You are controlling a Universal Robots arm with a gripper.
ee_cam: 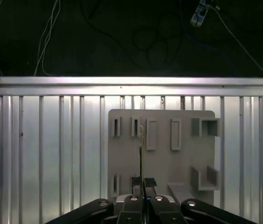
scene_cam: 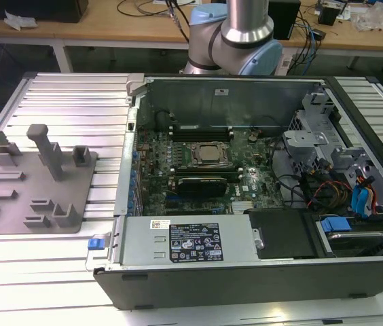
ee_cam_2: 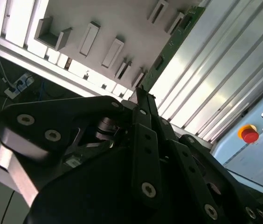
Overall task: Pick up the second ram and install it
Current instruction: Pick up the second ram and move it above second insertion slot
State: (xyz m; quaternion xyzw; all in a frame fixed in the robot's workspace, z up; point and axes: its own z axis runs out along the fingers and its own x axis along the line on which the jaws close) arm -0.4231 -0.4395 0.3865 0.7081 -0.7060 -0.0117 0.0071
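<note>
The black two-finger gripper (ee_cam: 143, 185) is clamped near the middle of the long, thin green circuit-board second ram (ee_cam: 141, 149). It holds the stick edge-on over the grey plastic holder tray (ee_cam: 169, 163) at the exterior view's left, probably so that the fingers press on its flat faces.

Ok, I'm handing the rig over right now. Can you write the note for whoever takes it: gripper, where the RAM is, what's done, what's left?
Gripper: shut on the long, thin green RAM circuit-board stick, which is seen edge-on in the first wrist view.
Stick: over the grey plastic holder tray, at the exterior view's left, well apart from the open black computer case.
Done: the stick is gripped. I cannot tell whether it has fully cleared its tray slot.
Left: the install. The stick is not yet in the case.
</note>
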